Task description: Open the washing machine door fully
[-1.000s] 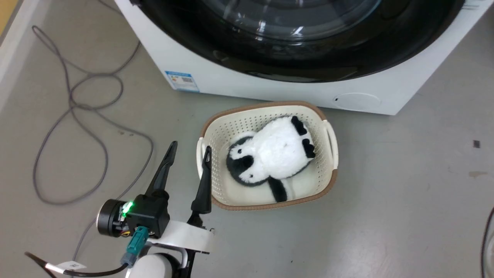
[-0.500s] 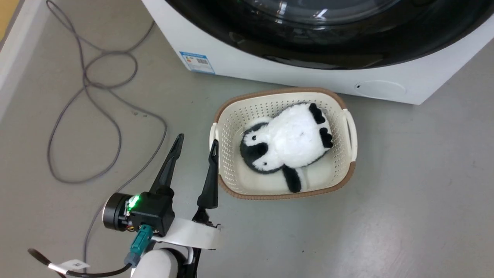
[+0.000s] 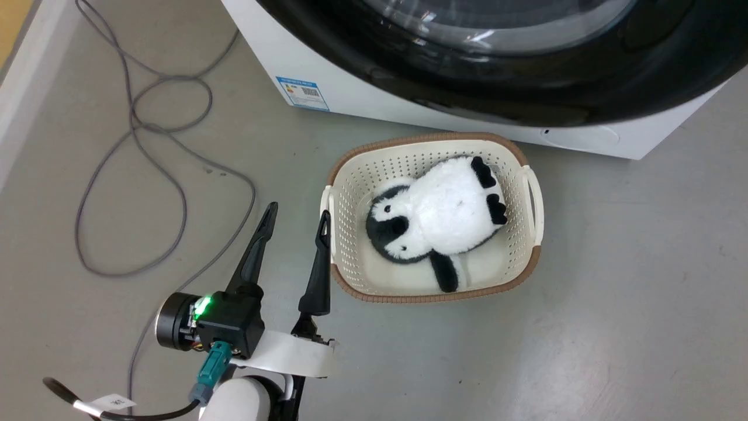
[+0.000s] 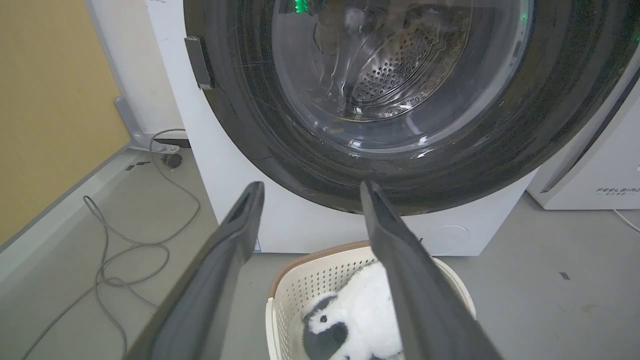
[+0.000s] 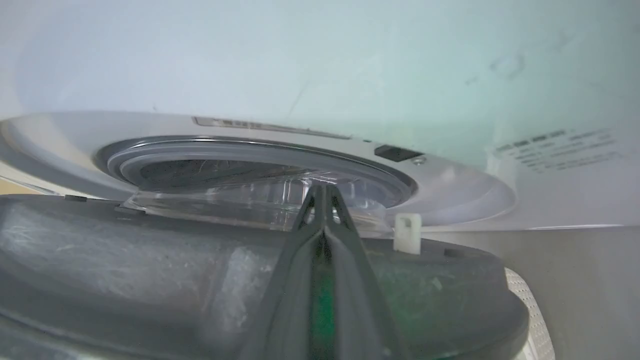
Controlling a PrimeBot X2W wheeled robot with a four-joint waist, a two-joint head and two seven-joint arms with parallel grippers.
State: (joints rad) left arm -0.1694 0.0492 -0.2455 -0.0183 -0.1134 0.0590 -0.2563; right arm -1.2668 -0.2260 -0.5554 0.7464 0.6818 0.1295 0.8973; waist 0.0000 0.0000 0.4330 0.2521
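From the top centre to the top right of the head view, the glossy black washing machine door (image 3: 526, 88) overhangs the washing machine (image 3: 362, 99). In the right wrist view its grey inner rim spans the lower half, swung clear of the porthole above. The right gripper (image 5: 322, 192) is clenched, fingers pressed together over that rim. At lower left the left gripper (image 3: 298, 213) hangs released beside a basket (image 3: 432, 140) holding a plush penguin (image 3: 438, 216).

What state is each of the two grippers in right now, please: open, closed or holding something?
Left gripper: open, holding nothing.
Right gripper: closed, fingers together, nothing visible between them.
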